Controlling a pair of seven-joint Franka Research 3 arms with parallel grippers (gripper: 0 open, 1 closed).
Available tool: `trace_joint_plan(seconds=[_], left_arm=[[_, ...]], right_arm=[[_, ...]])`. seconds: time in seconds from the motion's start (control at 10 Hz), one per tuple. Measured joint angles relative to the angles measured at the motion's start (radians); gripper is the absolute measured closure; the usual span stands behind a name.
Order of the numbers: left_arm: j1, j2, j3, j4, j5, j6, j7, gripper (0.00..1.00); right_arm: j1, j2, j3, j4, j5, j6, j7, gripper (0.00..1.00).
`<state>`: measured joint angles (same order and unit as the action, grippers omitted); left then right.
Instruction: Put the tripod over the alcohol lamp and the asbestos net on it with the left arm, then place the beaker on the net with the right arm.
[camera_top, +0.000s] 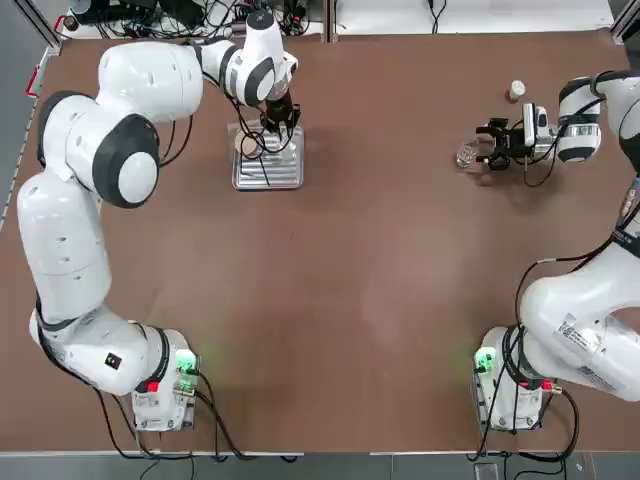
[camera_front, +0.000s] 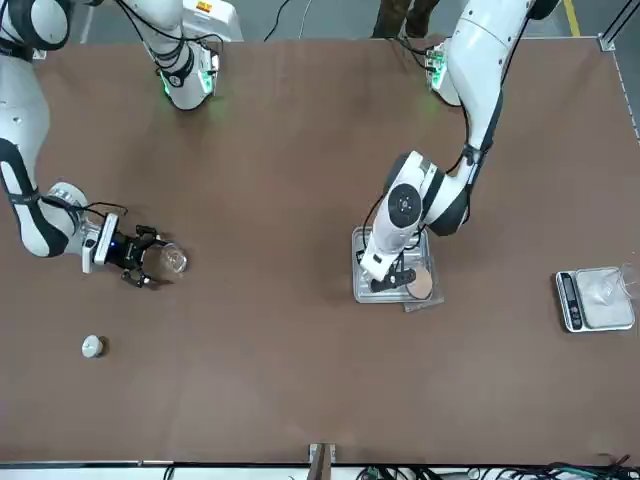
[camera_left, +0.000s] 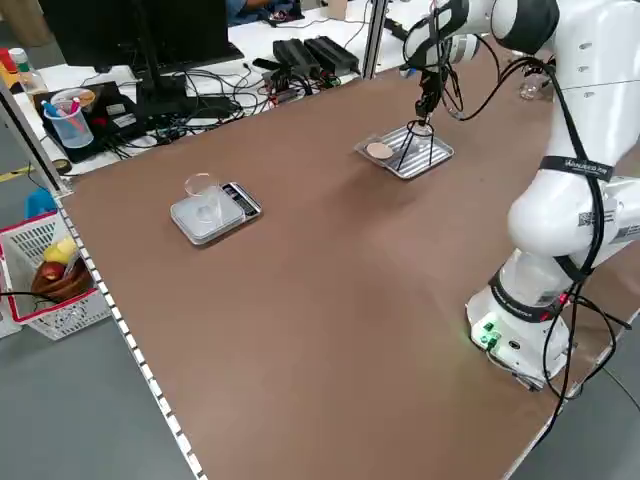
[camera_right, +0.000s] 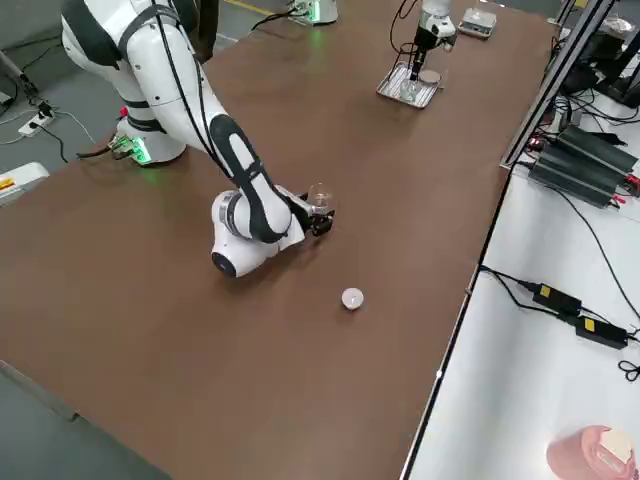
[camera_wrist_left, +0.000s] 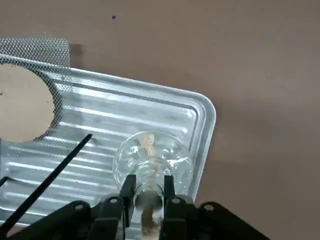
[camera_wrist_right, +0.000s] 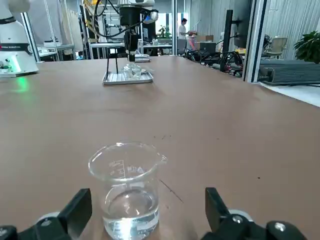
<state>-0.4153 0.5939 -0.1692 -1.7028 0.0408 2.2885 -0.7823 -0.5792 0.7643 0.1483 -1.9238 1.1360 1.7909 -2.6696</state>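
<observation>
No legible text, brand or number was found on any item. The beaker bore faint printed graduation marks on its glass wall, too small to read. The right arm carried a white label with dark print on its lower link, unreadable; the left arm carried a similar printed band, likewise unreadable.

Both arms are built of glossy white rounded shells joined by dark grey ring joints. Each stands on a pale base block showing a small green light, the left one also a red spot. Thin black cables loop along the forearms and trail from the bases. The left end effector and the right end effector are black, angular, two-fingered. The right arm's lower shell carries a printed label.
</observation>
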Motion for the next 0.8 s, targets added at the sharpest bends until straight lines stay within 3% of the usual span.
trace_joint_plan(seconds=[0.4, 0.8], left_arm=[[0.001, -0.003, 0.001, 0.03, 0.0, -0.009, -0.039, 0.74], [-0.029, -0.023, -0.009, 0.185, 0.0, -0.207, -0.125, 0.74]], right_arm=[[0.005, 0.002, 0.003, -0.003, 0.0, 0.004, -0.014, 0.0], [0.006, 0.004, 0.004, -0.021, 0.0, 0.005, -0.024, 0.0]])
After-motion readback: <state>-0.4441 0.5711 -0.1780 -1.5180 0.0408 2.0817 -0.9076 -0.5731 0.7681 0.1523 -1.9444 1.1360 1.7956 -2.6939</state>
